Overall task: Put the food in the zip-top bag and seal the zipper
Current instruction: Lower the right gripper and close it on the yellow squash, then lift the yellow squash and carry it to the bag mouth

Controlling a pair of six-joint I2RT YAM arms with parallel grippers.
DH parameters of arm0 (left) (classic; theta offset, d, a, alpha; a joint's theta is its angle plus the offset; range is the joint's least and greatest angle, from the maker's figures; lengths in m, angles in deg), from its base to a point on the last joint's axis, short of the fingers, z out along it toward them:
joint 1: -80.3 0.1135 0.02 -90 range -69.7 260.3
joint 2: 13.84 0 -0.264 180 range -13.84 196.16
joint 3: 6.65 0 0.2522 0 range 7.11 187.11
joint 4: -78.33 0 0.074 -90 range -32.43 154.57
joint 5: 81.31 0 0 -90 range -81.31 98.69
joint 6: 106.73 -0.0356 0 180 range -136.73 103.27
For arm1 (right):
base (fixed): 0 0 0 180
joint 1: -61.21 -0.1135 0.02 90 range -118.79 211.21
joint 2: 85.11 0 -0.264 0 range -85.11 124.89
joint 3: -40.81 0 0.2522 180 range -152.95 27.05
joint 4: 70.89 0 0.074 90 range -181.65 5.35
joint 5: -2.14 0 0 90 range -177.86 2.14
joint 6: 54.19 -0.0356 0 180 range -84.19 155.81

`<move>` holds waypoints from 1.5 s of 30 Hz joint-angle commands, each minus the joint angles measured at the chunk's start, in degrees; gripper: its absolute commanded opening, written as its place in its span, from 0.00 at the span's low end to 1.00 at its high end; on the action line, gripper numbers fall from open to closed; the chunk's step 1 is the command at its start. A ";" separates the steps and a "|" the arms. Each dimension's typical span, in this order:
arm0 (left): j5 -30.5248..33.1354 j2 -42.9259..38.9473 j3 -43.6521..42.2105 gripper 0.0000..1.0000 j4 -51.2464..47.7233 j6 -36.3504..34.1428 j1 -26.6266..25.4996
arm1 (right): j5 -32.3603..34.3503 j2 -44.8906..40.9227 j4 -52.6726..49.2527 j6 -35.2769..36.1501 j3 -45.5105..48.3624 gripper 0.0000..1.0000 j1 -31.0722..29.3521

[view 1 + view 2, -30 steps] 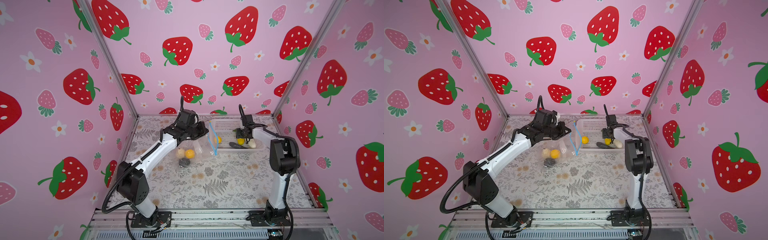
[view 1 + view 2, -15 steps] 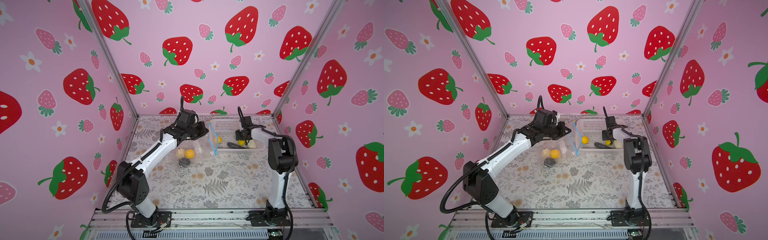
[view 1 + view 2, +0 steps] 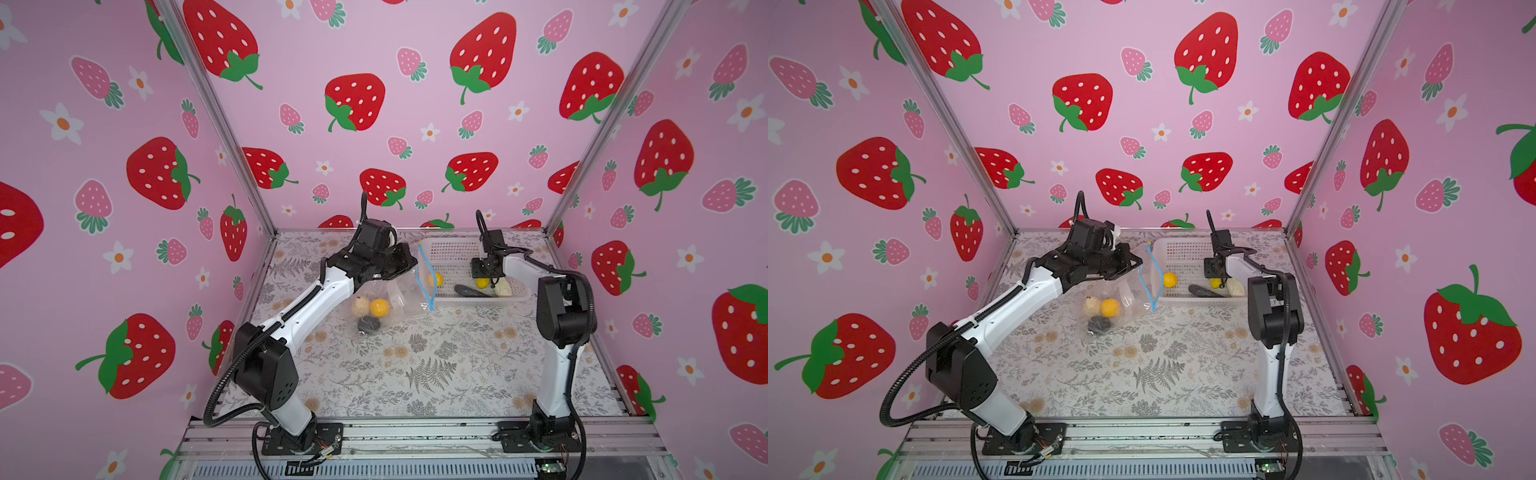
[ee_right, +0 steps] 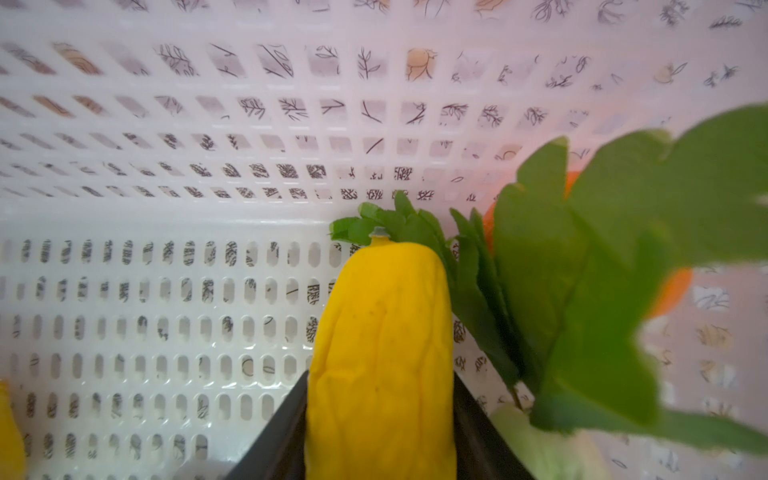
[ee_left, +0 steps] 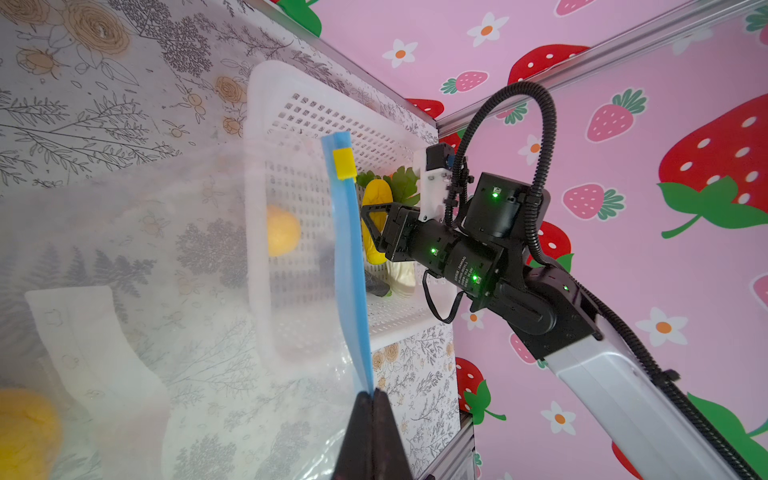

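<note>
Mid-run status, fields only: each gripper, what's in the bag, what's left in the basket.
Left gripper: shut on the zipper, holding up the zip-top bag's mouth edge
Right gripper: inside the basket, fingers against both sides of the long yellow piece
In bag: cream round piece, orange ball, dark lump
Left in basket: round yellow piece, dark long piece, pale piece, green leaves

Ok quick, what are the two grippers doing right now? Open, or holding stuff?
Left gripper: closed, pinching the blue zipper.
Right gripper: closed on a long yellow food piece in the basket.
</note>
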 commanded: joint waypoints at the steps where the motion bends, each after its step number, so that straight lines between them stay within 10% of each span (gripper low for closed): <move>1: -0.81 -1.70 -0.39 0.00 0.73 0.66 -0.24 | -0.80 -3.71 -1.63 -0.17 -2.15 0.48 0.35; 45: -0.47 0.25 1.20 0.00 0.07 0.88 -0.31 | -30.72 -25.19 -0.10 -11.02 7.32 0.47 -7.68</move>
